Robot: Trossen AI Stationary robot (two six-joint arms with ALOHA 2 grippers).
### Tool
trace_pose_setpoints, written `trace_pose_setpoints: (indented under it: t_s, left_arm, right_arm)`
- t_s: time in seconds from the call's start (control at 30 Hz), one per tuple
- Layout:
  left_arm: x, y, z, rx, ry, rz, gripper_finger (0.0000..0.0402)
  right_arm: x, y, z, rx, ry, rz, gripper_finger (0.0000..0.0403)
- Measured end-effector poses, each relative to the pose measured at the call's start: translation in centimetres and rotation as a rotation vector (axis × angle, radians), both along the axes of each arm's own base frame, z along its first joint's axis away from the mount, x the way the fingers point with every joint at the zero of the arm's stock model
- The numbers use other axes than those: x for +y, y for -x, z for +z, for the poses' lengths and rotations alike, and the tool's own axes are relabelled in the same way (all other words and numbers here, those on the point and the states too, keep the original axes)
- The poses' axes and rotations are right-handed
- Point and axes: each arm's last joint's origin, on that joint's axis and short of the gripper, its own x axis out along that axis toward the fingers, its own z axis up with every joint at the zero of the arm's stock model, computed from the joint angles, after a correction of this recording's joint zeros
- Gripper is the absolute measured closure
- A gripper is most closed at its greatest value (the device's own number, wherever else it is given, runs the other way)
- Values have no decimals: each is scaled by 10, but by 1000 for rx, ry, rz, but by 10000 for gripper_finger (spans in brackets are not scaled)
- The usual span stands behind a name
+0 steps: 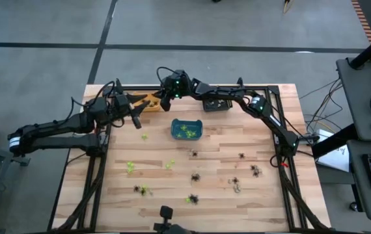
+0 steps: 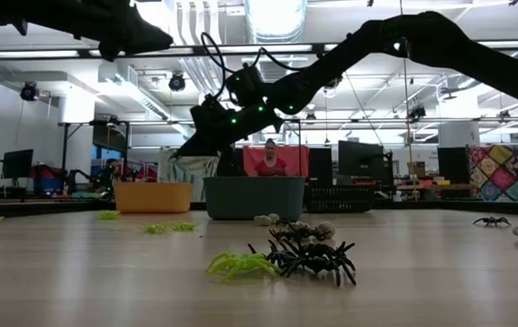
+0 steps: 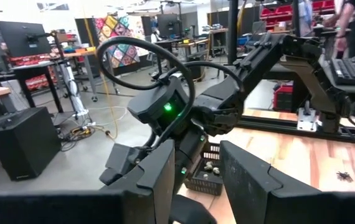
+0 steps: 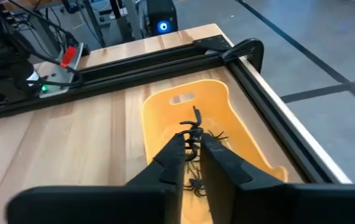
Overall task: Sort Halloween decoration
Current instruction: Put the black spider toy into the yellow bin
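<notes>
My right gripper (image 4: 191, 144) hangs over the orange bin (image 4: 184, 118) at the table's far left, shut on a black spider (image 4: 192, 129); it also shows in the high view (image 1: 154, 101). More black spiders (image 4: 213, 135) lie in that bin. My left gripper (image 1: 135, 121) is open and empty, just left of the orange bin (image 1: 148, 103); its fingers (image 3: 162, 177) frame the right arm. Loose green spiders (image 1: 131, 167) and black spiders (image 1: 196, 177) lie on the table's near half. My right gripper pinches the black spider between its two fingertips (image 4: 179, 148), coming from above and slanting down. The spider's legs (image 4: 195, 116) stick out past the tips. The spider is clear of the bin floor, above the orange bin.
A teal bin (image 1: 187, 129) holding green spiders stands mid-table. A black bin (image 1: 217, 104) with pale pieces stands at the far edge. A black metal frame (image 4: 165, 53) runs along the table's edges. A green and a black spider (image 2: 282, 259) lie near the low camera. A person sits beyond the table.
</notes>
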Motion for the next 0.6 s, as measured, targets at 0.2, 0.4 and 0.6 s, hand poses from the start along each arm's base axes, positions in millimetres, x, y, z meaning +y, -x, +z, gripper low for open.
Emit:
trace_pose_setpoints:
  t_s: [0.2, 0.4, 0.6]
  left_arm:
    - [1, 1, 0, 0, 0, 37, 290]
    - [1, 1, 0, -4, 10, 37, 290]
    - [1, 1, 0, -5, 13, 37, 290]
  right_arm:
    - [1, -1, 0, -3, -16, -3, 291]
    - [1, -1, 3, -14, -42, 2, 248]
    - [1, -1, 6, -19, -40, 3, 231]
